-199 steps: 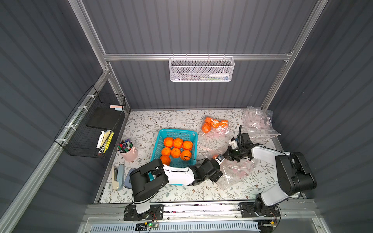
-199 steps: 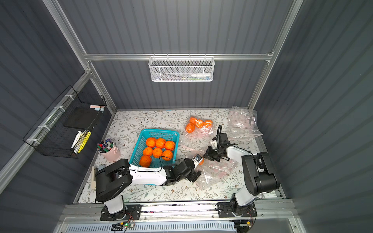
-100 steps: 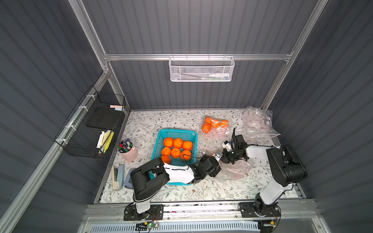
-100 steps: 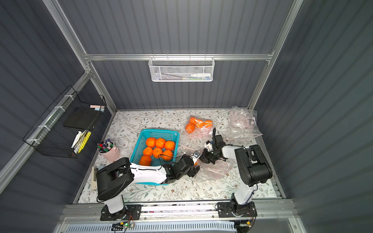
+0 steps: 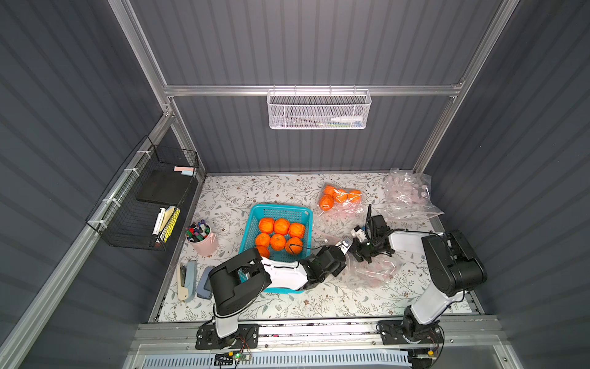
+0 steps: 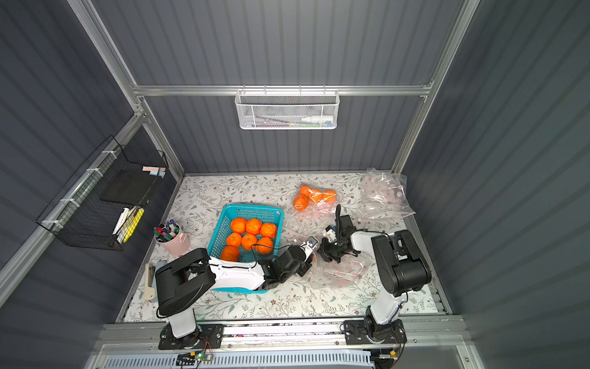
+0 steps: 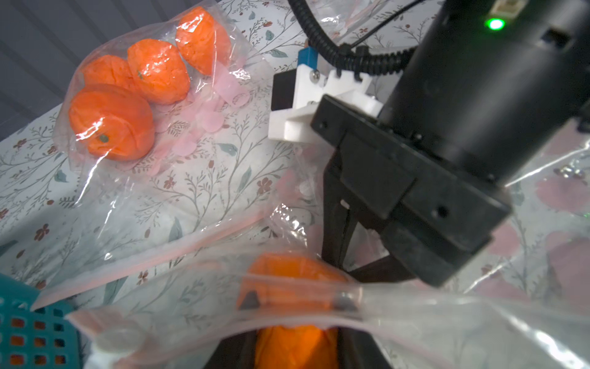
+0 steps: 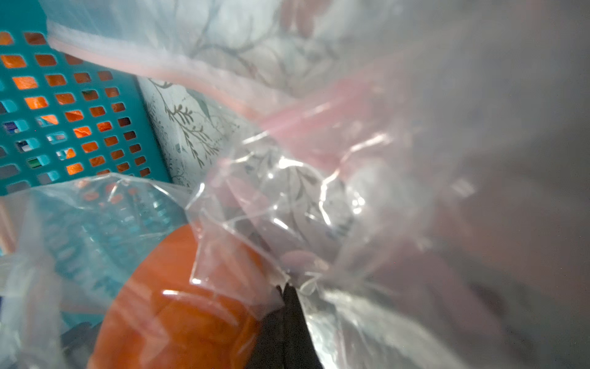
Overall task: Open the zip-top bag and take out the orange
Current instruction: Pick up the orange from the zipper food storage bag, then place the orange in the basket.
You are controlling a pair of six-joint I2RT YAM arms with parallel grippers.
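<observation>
The clear zip-top bag (image 5: 373, 274) (image 6: 343, 271) lies crumpled on the floral table, right of the basket. Its pink-edged mouth faces my left gripper (image 5: 347, 254). In the left wrist view the left gripper (image 7: 297, 300) reaches inside the mouth, and the orange (image 7: 297, 346) fills the gap between its two black fingers. My right gripper (image 5: 360, 255) (image 8: 289, 287) is shut, pinching the bag's film just beside the orange (image 8: 178, 306). Its black fingers (image 7: 336, 236) press down on the bag's upper layer.
A teal basket (image 5: 277, 211) holding several oranges stands just left of the left wrist. Another bag of oranges (image 5: 340, 199) lies behind, and a heap of empty bags (image 5: 408, 198) at the back right. A pink pen cup (image 5: 204, 242) and stapler (image 5: 186, 281) sit far left.
The right gripper has pulled the bag leftward, towards the left gripper. The left gripper's jaws have narrowed from wide open onto the orange inside the bag's mouth.
</observation>
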